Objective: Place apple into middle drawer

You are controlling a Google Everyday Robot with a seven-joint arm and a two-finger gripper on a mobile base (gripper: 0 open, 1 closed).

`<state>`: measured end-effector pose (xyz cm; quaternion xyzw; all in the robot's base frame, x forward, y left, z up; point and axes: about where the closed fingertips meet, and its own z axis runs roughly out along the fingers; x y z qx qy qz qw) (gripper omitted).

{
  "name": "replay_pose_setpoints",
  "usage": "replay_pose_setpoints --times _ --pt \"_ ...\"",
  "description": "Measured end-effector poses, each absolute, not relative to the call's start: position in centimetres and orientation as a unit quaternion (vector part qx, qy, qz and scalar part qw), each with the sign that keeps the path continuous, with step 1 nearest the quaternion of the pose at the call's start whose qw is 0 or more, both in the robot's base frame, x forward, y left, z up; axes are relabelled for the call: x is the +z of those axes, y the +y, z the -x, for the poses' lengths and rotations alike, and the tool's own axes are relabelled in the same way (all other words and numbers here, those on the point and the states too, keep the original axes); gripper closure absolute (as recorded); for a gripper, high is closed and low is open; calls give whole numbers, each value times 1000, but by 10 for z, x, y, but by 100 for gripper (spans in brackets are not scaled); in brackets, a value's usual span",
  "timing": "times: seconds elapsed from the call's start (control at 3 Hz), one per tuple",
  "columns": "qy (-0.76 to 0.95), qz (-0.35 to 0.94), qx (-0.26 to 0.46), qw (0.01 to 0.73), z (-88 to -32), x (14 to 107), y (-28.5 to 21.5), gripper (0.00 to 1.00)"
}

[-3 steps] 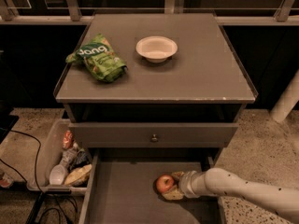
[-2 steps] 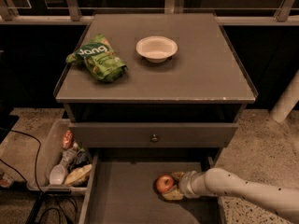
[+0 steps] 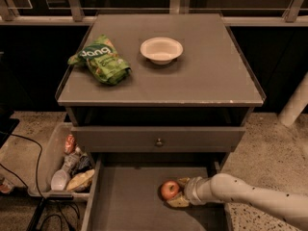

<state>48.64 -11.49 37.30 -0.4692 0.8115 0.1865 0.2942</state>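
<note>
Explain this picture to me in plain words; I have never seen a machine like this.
There is one picture, from one camera looking down at a grey cabinet from the front. The pale tube entering at the lower right is the robot's arm. At its end is the gripper, a two-fingered clamp, which is open right by the apple. The gripper and the apple are inside the open middle drawer, low over its floor on the right side. Above this drawer is a closed drawer front with a small knob. A white bowl and a green snack bag lie on the cabinet top. A bin of odds and ends sits on the floor to the left.
</note>
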Motion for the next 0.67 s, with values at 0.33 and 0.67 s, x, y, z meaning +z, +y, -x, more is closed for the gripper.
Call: replay_pose_setpoints --times 0.33,0.67 --pt "811 469 187 294 -486 373 -115 0" --pt "811 469 187 294 -486 373 -115 0"
